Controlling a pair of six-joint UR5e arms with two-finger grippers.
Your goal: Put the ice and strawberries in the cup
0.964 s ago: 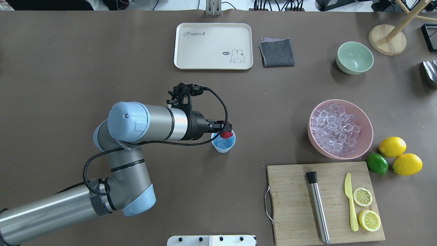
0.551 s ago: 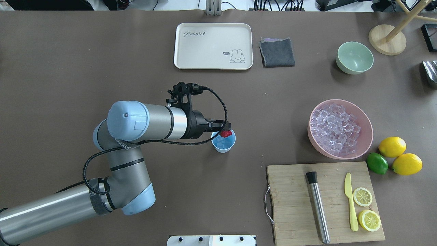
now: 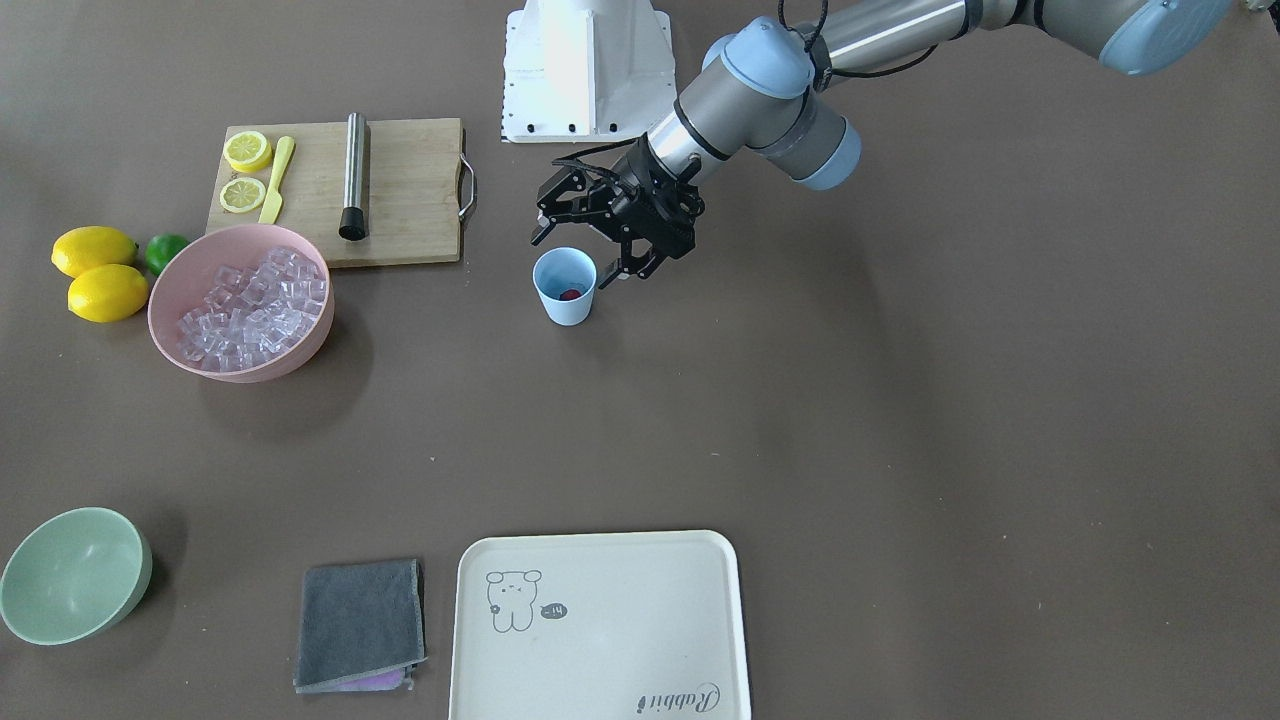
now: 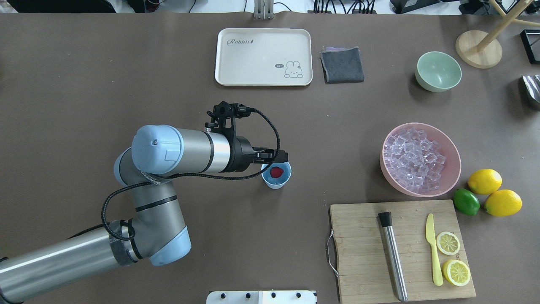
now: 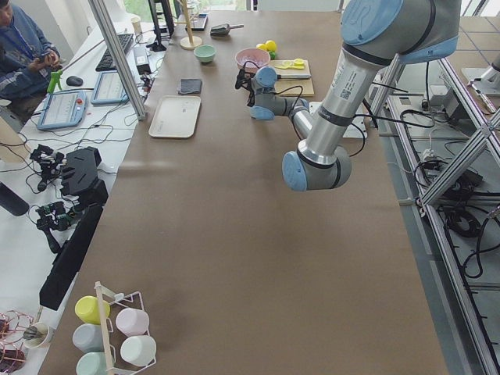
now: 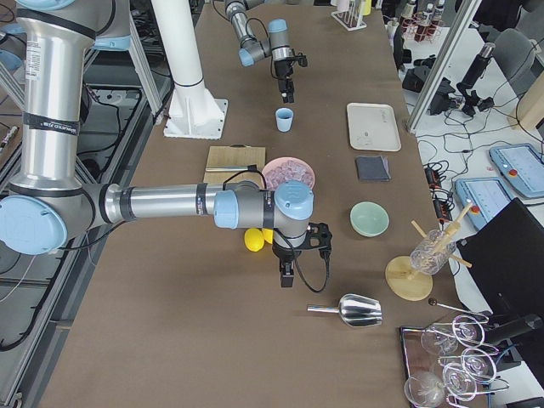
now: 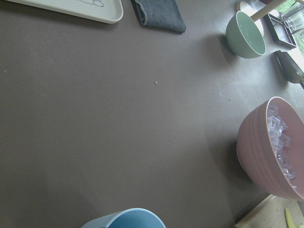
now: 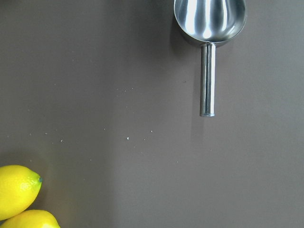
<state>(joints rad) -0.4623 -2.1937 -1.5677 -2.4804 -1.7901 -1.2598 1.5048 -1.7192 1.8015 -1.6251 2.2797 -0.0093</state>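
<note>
On the near right of the table (image 8: 118, 95), a metal scoop (image 8: 210, 19) is shown in part in the right wrist view, with two lemons (image 8: 16, 192) at the lower corner; in the overhead view only a sliver of it is caught at the edge. The right gripper (image 6: 286, 274) is seen only in the exterior right view, hanging over the table between lemons and scoop, and whether it is open cannot be told. The spread of the left gripper (image 3: 585, 248) is given plainly by the front-facing view alone — from overhead it is largely covered by its own wrist.

Nearest the robot a wooden cutting board (image 4: 363, 236) is laid, bearing a steel cylinder (image 4: 393, 257), a yellow knife (image 4: 432, 249) and two lemon halves (image 4: 452, 257). Just beyond it the pink bowl (image 4: 453, 169) is heaped with the ice (image 4: 413, 162), a lime (image 4: 466, 202) beside it. The cup (image 4: 276, 182) is set upright near mid-table, well apart from the bowl, and the strawberry (image 4: 276, 172) is seen lying inside it; whether ice lies beneath it cannot be made out. Farthest off are a cream tray (image 4: 236, 63), a folded grey cloth (image 4: 342, 64) and a pale green bowl (image 4: 438, 71).

The cup's rim on the tray's side is overlapped by the left gripper in the overhead view. The left gripper is held wide open over that side of the cup with nothing between its fingers (image 3: 548, 215) — one fingertip is just beside the rim, though contact cannot be judged.
</note>
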